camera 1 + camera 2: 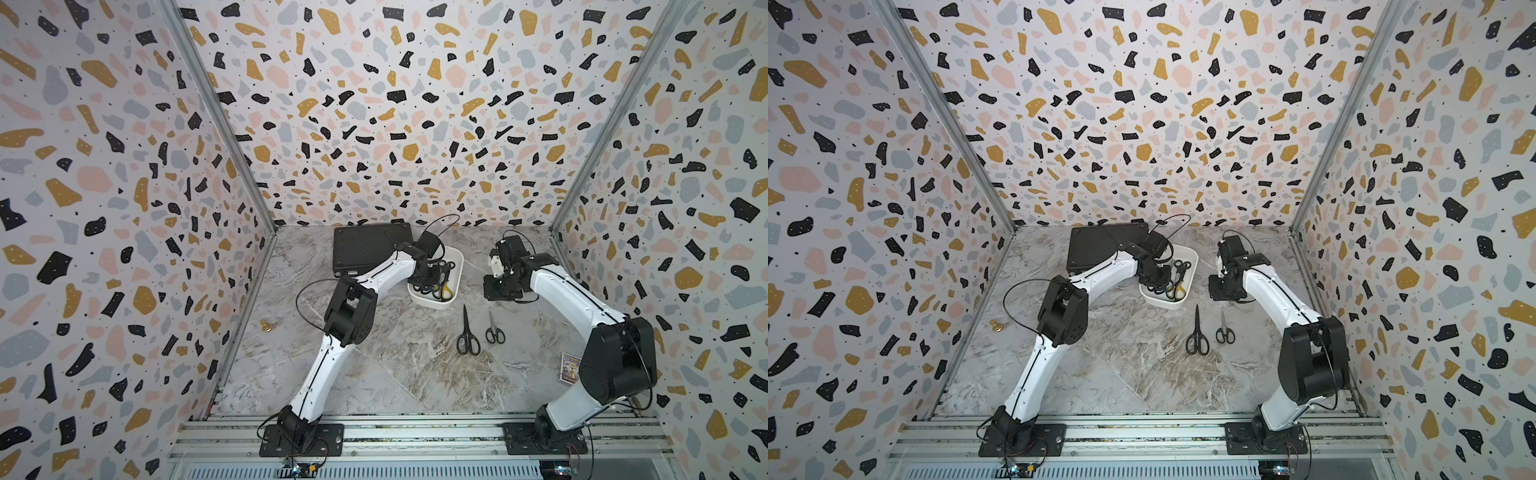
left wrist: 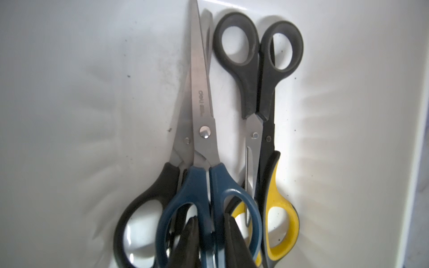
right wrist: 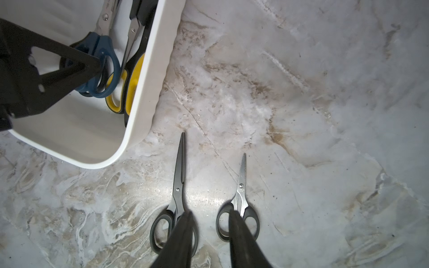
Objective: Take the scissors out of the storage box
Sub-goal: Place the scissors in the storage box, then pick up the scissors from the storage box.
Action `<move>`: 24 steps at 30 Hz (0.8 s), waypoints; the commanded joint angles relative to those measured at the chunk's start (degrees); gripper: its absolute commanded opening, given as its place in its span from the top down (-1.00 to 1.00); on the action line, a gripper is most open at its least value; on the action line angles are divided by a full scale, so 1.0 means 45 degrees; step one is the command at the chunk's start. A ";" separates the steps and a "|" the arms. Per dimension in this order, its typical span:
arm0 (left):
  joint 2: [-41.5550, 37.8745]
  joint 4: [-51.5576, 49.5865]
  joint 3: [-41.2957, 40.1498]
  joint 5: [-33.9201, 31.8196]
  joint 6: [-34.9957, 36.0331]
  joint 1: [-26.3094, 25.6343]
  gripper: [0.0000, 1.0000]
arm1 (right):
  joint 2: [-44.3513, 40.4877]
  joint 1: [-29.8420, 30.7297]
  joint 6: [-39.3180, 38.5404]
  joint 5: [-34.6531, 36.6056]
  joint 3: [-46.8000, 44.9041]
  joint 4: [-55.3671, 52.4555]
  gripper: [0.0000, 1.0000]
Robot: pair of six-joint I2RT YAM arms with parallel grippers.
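Reaching down into the shallow white plastic storage box (image 1: 434, 305), the left gripper (image 2: 211, 228) sets its black fingers (image 2: 190, 234) inside the two loops of the blue-grey-handled steel scissors (image 2: 204, 130), one on each side of the inner handle bars. Whether they pinch the handle cannot be told.

The box stands on the grey-veined marble tabletop (image 1: 374, 374), just beside a flat black ribbed case (image 1: 365, 249). Four pairs lie in it. The blue-grey pair rests on top of the large black-handled steel scissors (image 2: 144, 201). Alongside are the yellow-and-black scissors (image 2: 276, 208) with black blades, and the small black-handled scissors (image 2: 250, 76) turned the opposite way.

Two more pairs lie side by side on the tabletop, outside the box and in front of it: the long black-bladed scissors (image 3: 178, 185) and the short steel-bladed scissors (image 3: 241, 192).

The right gripper (image 3: 210, 218) hangs above their handles, jaws slightly apart and holding nothing.
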 commanded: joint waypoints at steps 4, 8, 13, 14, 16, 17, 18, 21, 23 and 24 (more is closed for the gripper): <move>0.0324 -0.0549 0.0551 -0.0295 0.0656 -0.0099 0.39 | -0.0021 -0.0010 -0.0065 -0.0047 0.0489 -0.0342 0.36; 0.0439 -0.0629 0.0471 -0.0441 0.0733 -0.0143 0.42 | -0.0001 0.0001 -0.0077 -0.0067 0.0505 -0.0320 0.36; 0.0767 -0.1120 0.0758 -0.0928 0.1287 -0.0296 0.42 | 0.0042 0.0001 -0.0087 -0.0067 0.0580 -0.0299 0.36; 0.0833 -0.1214 0.0821 -0.1033 0.1399 -0.0335 0.42 | 0.0062 0.0000 -0.0087 -0.0082 0.0569 -0.0281 0.35; 0.0871 -0.1229 0.0801 -0.1140 0.1444 -0.0377 0.46 | 0.0100 -0.0009 -0.0063 -0.0086 0.0569 -0.0261 0.36; 0.0871 -0.1204 0.0764 -0.1155 0.1423 -0.0368 0.53 | 0.0101 -0.0001 -0.0066 -0.0084 0.0538 -0.0260 0.36; 0.0844 -0.1234 0.0745 -0.1248 0.1383 -0.0376 0.62 | 0.0101 0.0000 -0.0067 -0.0082 0.0532 -0.0261 0.36; 0.0432 -0.0974 0.0504 -0.1464 0.1285 -0.0377 0.73 | 0.0101 -0.0005 -0.0062 -0.0067 0.0490 -0.0256 0.36; 0.0129 -0.0935 0.0595 -0.1553 0.1300 -0.0358 0.72 | 0.0101 -0.0016 -0.0085 -0.0067 0.0485 -0.0265 0.36; 0.0003 -0.0995 0.0760 -0.1579 0.1347 -0.0368 0.72 | 0.0099 -0.0002 -0.0078 -0.0067 0.0473 -0.0253 0.36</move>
